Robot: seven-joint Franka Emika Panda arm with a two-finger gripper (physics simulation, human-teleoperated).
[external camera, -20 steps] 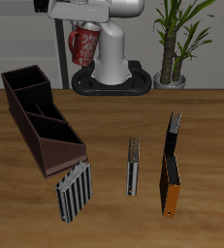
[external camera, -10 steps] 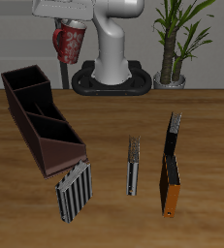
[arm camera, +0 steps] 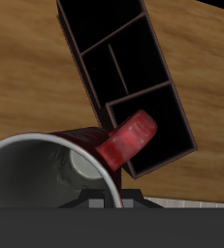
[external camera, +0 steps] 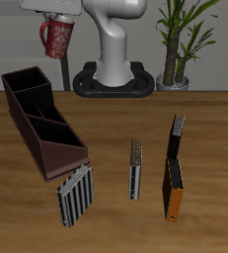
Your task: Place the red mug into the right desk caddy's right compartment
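Observation:
My gripper (external camera: 58,20) is shut on the red mug (external camera: 56,38), a red mug with white speckles, and holds it high in the air above the back end of the right desk caddy (external camera: 41,119). The mug hangs tilted. In the wrist view its pale rim (arm camera: 41,160) and red loop handle (arm camera: 129,139) fill the foreground, with the dark brown caddy (arm camera: 123,68) far below, its divided sections open and empty. I cannot tell which end section is the right compartment.
A grey-and-white striped box (external camera: 74,195) lies by the caddy's front end. A narrow grey object (external camera: 136,168) and an orange-and-black book (external camera: 175,173) lie mid-table. The robot base (external camera: 115,74) and a potted plant (external camera: 180,44) stand at the back.
The gripper has carried the mug sideways, away from the robot base to over the caddy's back end, and slightly higher. The mug stays gripped. Nothing on the table moved.

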